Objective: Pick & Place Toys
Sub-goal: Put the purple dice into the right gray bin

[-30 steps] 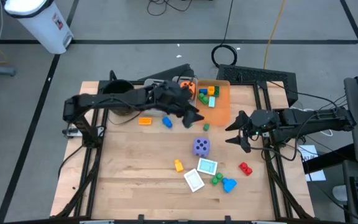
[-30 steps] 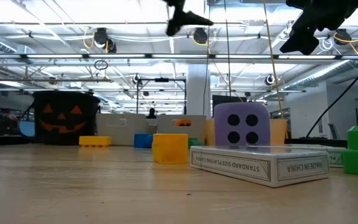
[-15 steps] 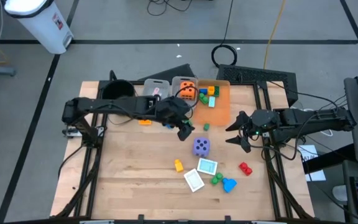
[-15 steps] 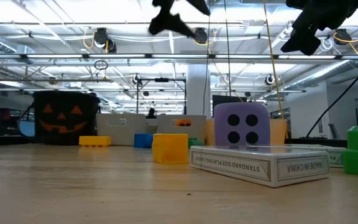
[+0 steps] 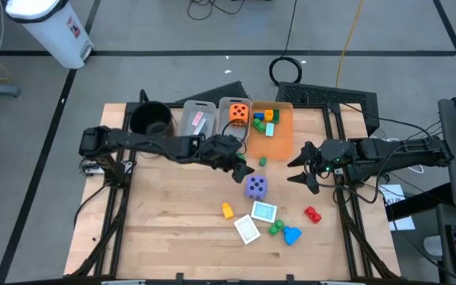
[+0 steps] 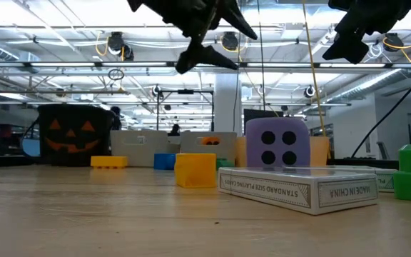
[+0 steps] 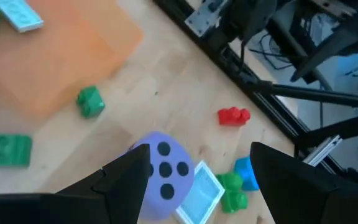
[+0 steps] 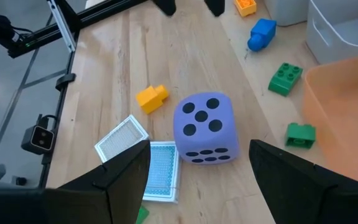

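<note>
The left gripper [image 5: 242,169] hangs just beside the purple die [image 5: 256,187] on the worktop, jaws open and empty (right gripper [image 5: 303,168] waits, also open). Approach step, I judge; next needs lowering astride the die.

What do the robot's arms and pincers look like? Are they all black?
Yes, nearly all black. Both are long, thin, jointed arms, and dark cables run along the right one. The left pincer and the right pincer each end in two flat, pointed black fingers, a bit like a crab claw. I can't see any stickers or writing on them.
</note>
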{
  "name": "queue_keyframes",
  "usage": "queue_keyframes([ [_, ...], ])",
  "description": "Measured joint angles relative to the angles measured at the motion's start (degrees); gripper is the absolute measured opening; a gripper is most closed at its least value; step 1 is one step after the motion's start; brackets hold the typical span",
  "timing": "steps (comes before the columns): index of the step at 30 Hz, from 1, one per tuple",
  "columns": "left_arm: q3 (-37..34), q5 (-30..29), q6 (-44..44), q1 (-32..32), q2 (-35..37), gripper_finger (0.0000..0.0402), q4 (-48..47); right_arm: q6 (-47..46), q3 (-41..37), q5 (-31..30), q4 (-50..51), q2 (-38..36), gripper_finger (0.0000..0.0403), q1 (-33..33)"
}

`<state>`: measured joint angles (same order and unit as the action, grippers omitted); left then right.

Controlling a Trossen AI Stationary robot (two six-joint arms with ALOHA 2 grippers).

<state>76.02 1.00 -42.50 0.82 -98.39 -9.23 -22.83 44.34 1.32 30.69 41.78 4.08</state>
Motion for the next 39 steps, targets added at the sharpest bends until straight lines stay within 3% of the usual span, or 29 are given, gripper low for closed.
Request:
queue_keyframes([
  [11,-1.3,-2.7,-18.4,0.3,0.0,0.0285,-3.1,-0.4,0.0,0.2,0.0,0.0,0.0265,0.0],
  [20,-1.3,-3.5,-23.0,-1.1,-1.3,0.0285,-9.6,1.1,0.0,0.2,0.0,0.0,0.0265,0.0],
  [26,-1.3,-1.9,-25.2,-1.7,-4.6,0.0285,-4.3,1.9,-0.1,0.2,1.3,0.3,0.0265,0.4],
  [35,-1.3,-0.6,-26.9,-1.4,-7.4,0.0285,-4.4,2.1,-9.2,0.0,-5.2,2.7,0.0263,3.4],
  [39,-1.3,-1.1,-27.1,-1.4,-7.2,0.0285,-4.1,1.3,-13.5,-2.2,-13.2,5.0,0.0232,4.4],
])
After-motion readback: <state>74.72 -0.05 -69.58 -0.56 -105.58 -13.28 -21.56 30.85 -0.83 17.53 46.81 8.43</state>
